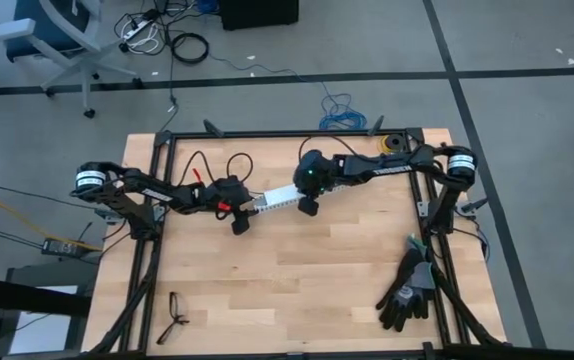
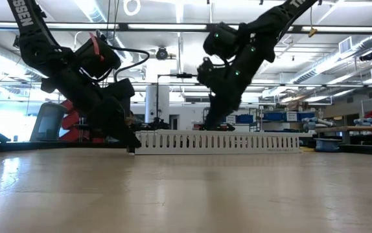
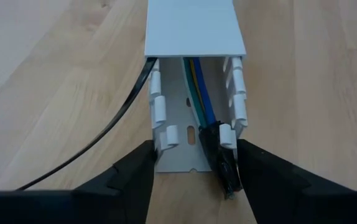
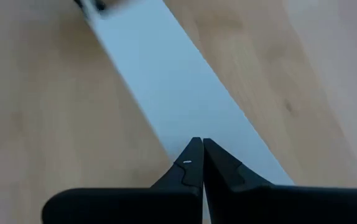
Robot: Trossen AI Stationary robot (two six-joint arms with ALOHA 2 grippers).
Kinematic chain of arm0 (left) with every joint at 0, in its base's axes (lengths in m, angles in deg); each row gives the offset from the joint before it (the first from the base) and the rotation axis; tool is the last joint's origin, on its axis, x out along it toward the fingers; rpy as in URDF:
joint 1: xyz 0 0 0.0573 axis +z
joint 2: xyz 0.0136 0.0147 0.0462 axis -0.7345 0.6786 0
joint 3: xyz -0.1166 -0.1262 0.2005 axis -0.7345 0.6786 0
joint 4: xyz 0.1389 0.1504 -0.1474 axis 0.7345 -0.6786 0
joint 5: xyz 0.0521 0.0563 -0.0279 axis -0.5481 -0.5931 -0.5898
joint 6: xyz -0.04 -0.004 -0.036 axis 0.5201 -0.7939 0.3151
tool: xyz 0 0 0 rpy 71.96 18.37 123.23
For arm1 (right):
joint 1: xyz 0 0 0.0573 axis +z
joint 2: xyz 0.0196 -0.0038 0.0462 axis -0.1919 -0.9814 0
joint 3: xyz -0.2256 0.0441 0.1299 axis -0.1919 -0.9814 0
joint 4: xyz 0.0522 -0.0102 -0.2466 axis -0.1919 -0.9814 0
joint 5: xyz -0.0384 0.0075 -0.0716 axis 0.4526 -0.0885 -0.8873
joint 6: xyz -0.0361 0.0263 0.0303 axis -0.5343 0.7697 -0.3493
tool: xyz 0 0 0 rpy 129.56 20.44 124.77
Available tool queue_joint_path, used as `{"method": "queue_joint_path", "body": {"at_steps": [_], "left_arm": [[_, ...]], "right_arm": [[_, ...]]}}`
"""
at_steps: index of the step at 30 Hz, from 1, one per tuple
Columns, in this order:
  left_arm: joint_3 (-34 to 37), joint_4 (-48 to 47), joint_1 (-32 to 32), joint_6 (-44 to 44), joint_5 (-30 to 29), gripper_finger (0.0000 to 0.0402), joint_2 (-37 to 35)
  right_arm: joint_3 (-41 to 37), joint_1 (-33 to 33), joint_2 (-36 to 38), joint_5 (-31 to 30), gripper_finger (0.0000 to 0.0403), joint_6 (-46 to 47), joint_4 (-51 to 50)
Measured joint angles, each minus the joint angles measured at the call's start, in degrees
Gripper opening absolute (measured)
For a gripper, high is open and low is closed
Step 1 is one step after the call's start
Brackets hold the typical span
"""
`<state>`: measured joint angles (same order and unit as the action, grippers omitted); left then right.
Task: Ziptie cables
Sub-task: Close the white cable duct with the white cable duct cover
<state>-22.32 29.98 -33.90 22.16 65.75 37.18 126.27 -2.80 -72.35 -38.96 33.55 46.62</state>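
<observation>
Left gripper [image 3: 194,177] fingers clamp the open end of the white slotted duct [image 3: 194,93] at frame centre, right gripper [image 4: 197,163] fingers shut, pressing its cover [image 4: 178,87]; cables [image 3: 200,102] lie inside, black ziptie [image 3: 97,134] trails lower left, not yet looped.

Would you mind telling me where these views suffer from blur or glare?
Right wrist view: the white duct cover is soft, its far end smeared, while the shut right gripper is sharp. Left wrist view: crisp, the cables clear inside the duct. Low view: bright ceiling lights leave both arms in dark silhouette. High view: evenly lit, no glare.
</observation>
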Motion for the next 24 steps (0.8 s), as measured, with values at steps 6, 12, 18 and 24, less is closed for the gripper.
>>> {"method": "queue_joint_path", "body": {"at_steps": [6, 12, 18, 24], "left_arm": [[0.07, -0.02, 0.0, 0.02, -0.34, 0.0221, -0.07], [0.07, -0.03, 0.0, -0.02, -0.28, 0.0221, -0.04], [-0.01, -0.32, 0.0, 0.01, -0.14, 0.0221, -0.04], [-0.02, -0.46, 0.0, 0.2, -0.19, 0.0221, -0.04]], "right_arm": [[0.2, -0.63, -6.47, 8.09, 0.0, 1.34, 10.29], [0.31, 0.25, -9.48, 10.12, 0.0, 2.0, 18.36], [0.24, -0.16, -9.03, 10.42, 0.0, 2.02, 17.77], [0.24, -0.14, -9.03, 10.2, 0.0, 1.98, 17.48]]}}
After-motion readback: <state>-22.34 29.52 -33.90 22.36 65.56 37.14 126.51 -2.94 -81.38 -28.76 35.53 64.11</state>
